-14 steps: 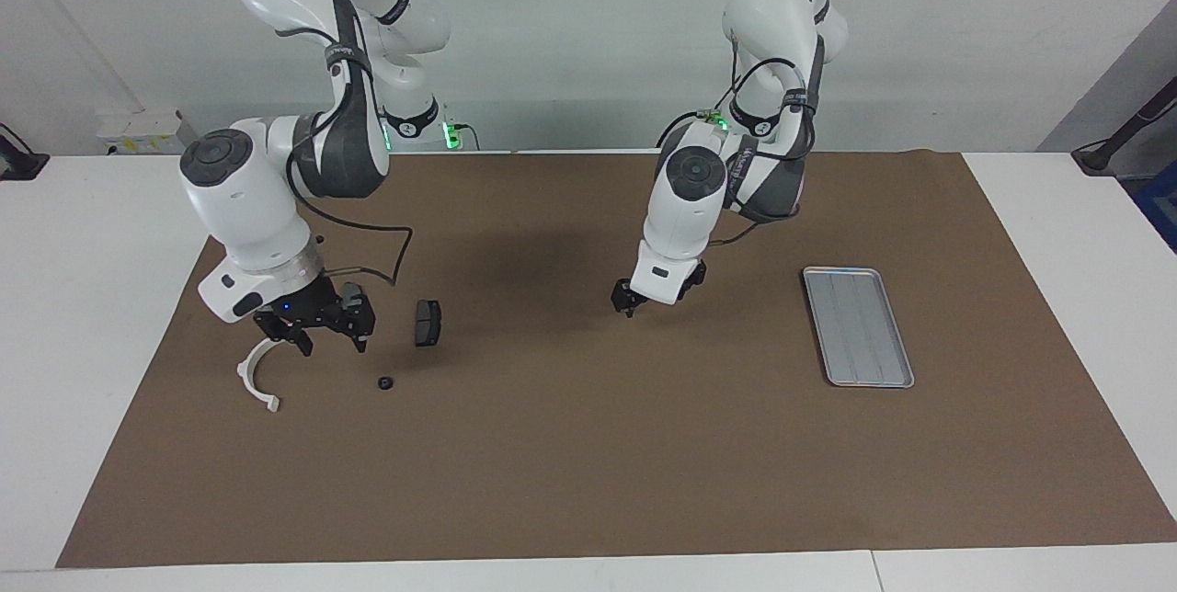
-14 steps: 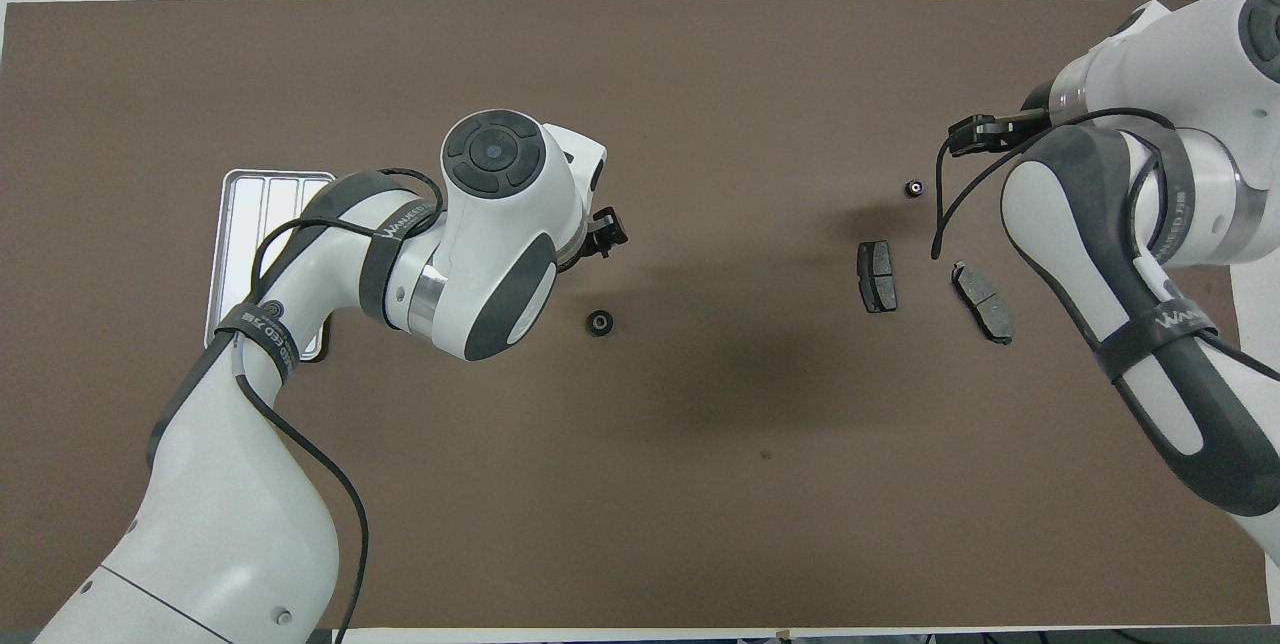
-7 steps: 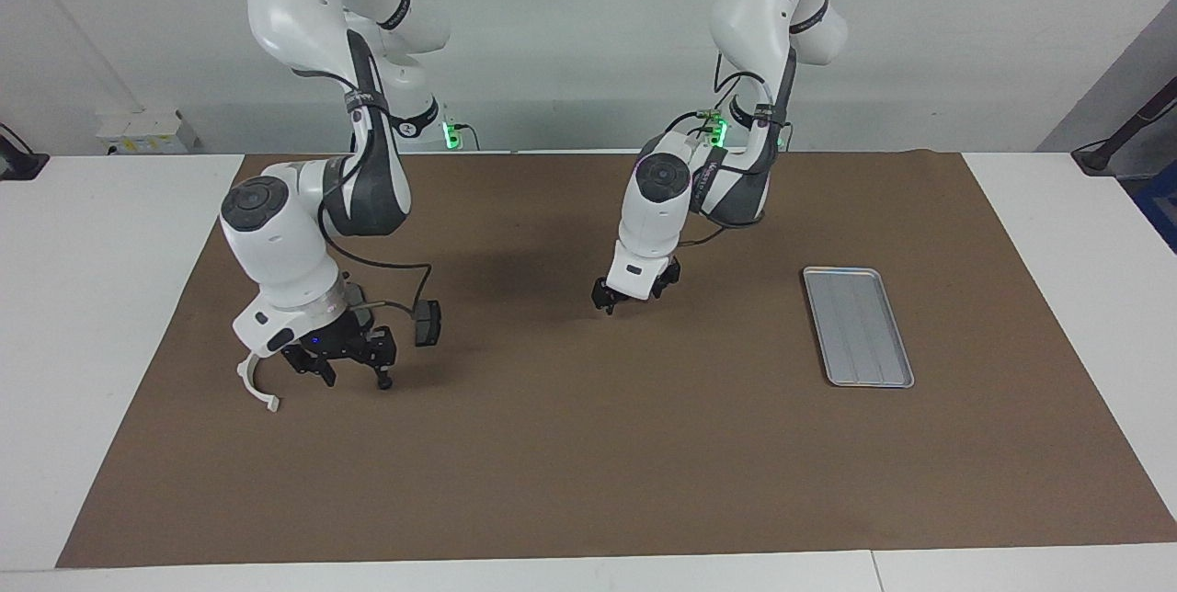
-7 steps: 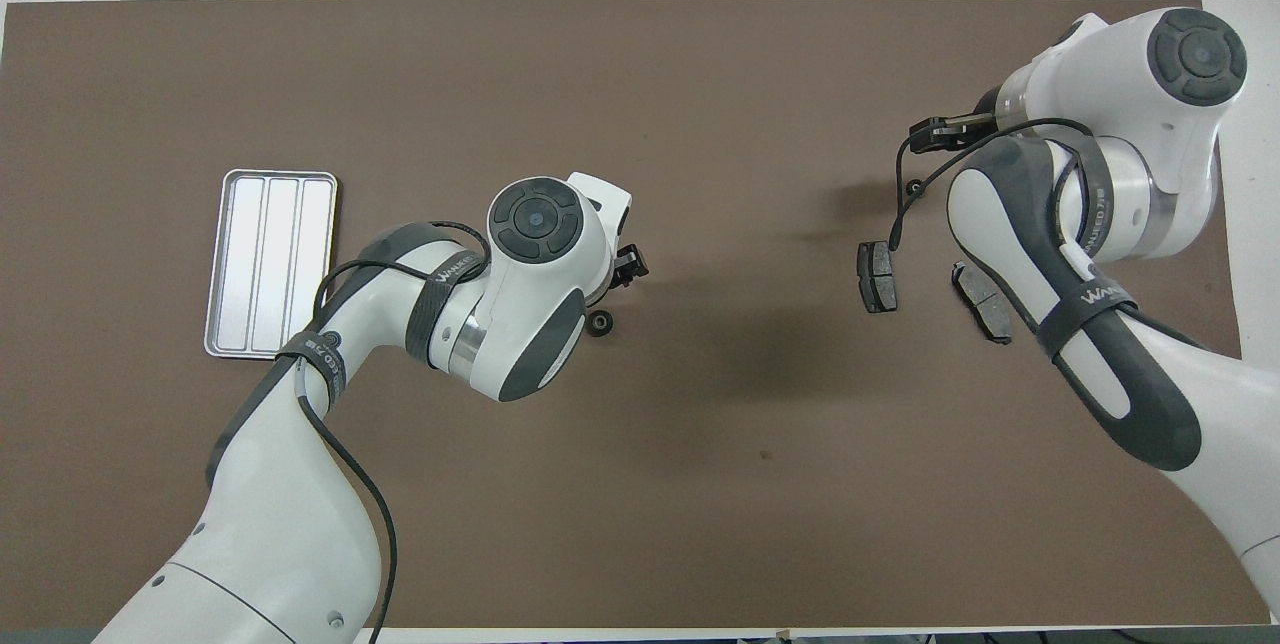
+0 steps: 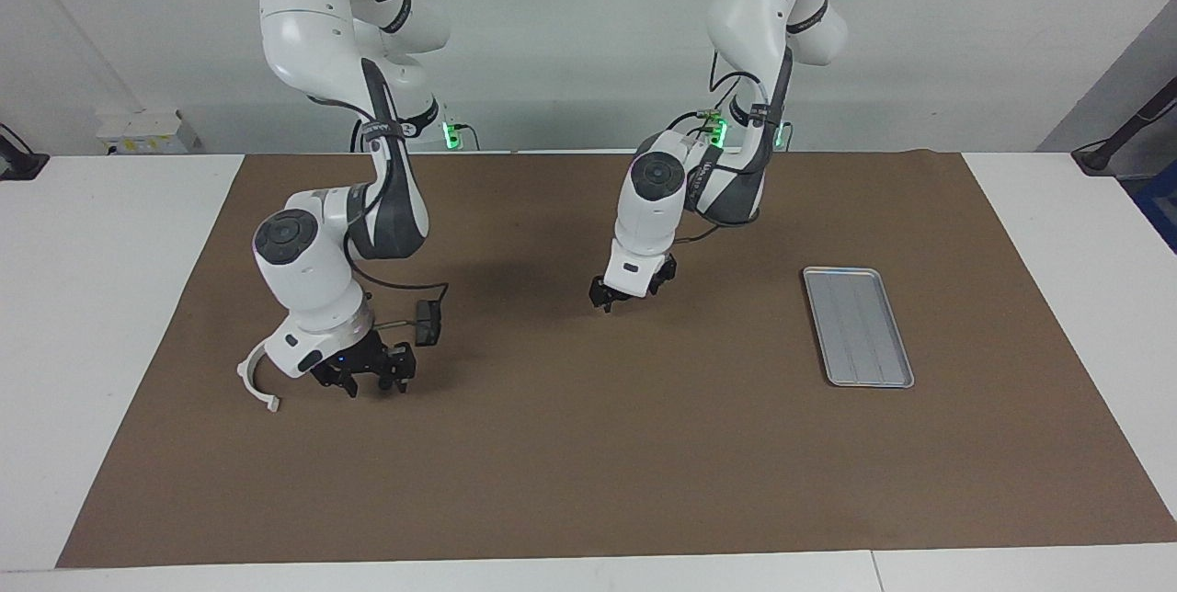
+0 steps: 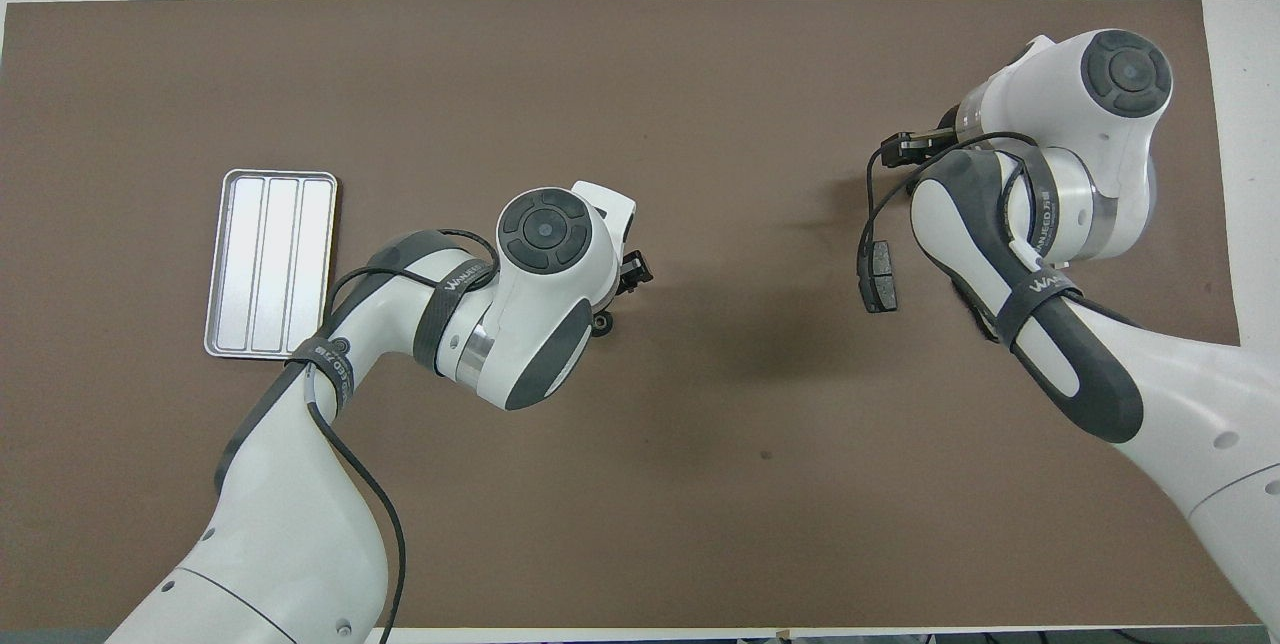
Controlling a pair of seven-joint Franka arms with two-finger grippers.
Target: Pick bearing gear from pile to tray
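right gripper (image 5: 372, 387): low over the mat at the right arm's end of the table, right at the pile. its fingers stand apart and nothing shows gripped between them. the small black round piece i take for the bearing gear does not show here; if it is there, the gripper covers it in both views.

just beside that gripper: white half-ring bracket (image 5: 253, 381) on the side toward the table's end, one dark brake pad (image 5: 428, 323) a little nearer to the robots. cannot tell whether either is touched.

left gripper (image 5: 609, 300): open, holding nothing, low over the bare middle of the mat. the overhead view shows a small black round piece (image 6: 600, 323) on the mat just beside it, part hidden by the arm's wrist and well apart from the pile.

risks, as i judge them:
- the part is tiny and hidden at the right gripper; closing off-centre could flick it away or pinch nothing.
- the bracket and pad are close, so a finger could catch or drag one on the way down or up.
- the tray is at the other end of the table; a weak pinch on a round piece could drop it in transit or in a hand-over.

container: tray (image 5: 860, 325), flat on the mat toward the left arm's end, well apart from both grippers. nothing in it, so no delivery yet.
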